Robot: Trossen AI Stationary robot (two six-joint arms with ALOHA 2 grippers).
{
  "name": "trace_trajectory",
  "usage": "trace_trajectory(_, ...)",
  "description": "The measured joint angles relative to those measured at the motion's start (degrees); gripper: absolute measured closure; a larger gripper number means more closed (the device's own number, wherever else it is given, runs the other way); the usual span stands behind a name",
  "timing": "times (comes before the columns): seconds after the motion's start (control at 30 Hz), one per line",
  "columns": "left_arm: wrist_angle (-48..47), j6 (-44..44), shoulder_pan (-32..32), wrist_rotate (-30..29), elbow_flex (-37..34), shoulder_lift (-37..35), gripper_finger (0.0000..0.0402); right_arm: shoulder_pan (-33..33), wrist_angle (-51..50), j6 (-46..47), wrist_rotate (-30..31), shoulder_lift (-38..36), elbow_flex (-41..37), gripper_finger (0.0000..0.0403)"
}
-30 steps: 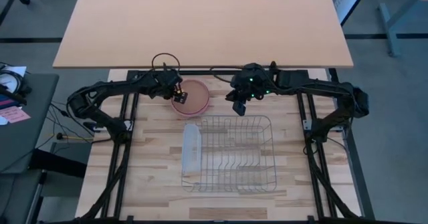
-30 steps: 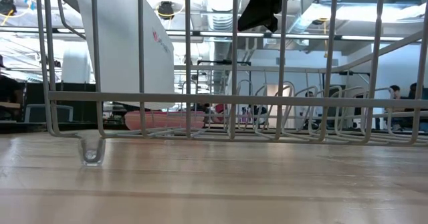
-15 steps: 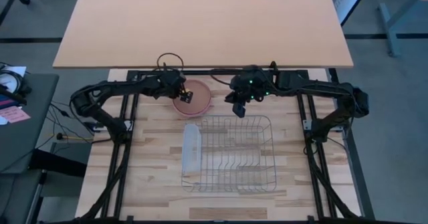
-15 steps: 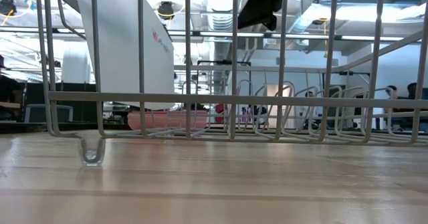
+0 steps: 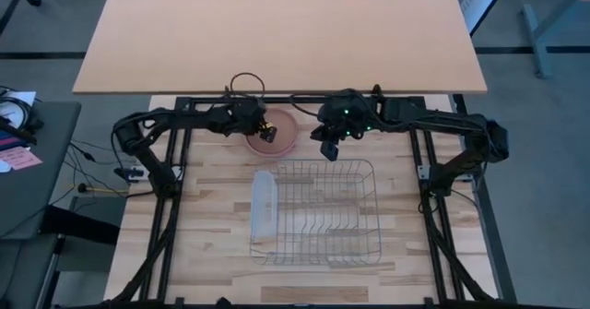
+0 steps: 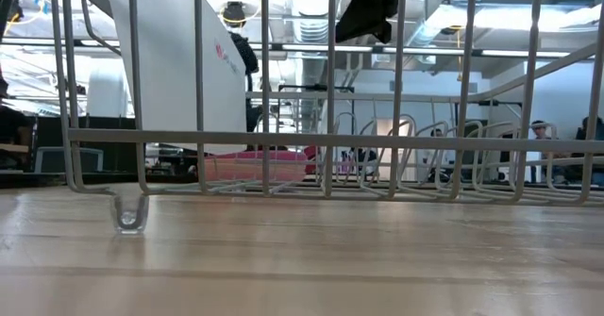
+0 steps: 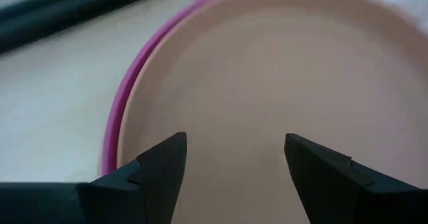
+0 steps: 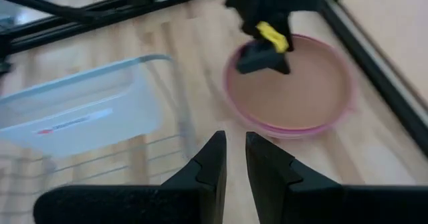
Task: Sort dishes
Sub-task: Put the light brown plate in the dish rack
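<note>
The left gripper [image 7: 231,177] holds its two dark, wedge-shaped fingers wide apart, gripping nothing, low over the stack of plates [image 5: 277,134]. The left wrist view fills with the top plate [image 7: 281,97], a smooth, matte orange-tan disc with a shallow raised rim; a magenta plate [image 7: 117,110] shows as a thin crescent at its edge, one layer below.

The right gripper [image 8: 234,158] has its fingers nearly together with only a narrow slit between them, and nothing is held. It hangs near the far edge of the wire rack [image 5: 318,212], just beside the stack on the right arm's side.

The stack sits on the pale wood-plank table [image 5: 212,226], beyond the rack's far left corner. A translucent white tray [image 5: 264,206] stands upright at the rack's left end.

Since a second ago the left gripper has travelled from the stack's outer left rim to over its middle; the right gripper has stayed put.

The right wrist view and the high view show the left gripper's yellow tag above the plate. The low view shows the stack edge-on through the rack's silver bars, pink layers barely distinguishable.
</note>
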Motion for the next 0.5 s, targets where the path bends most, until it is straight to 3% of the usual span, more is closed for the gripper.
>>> trace_trajectory(0.27,-3.5,3.6,-2.1,-0.2,2.8,-3.5,0.0155,-2.1,1.7,-0.2,3.1,2.8,0.0,0.0339)
trace_trajectory(0.5,-8.5,8.5,-4.3,-3.2,3.1,-15.9,0.0155,-5.4,12.9,1.2,1.6,6.5,0.1,0.0339)
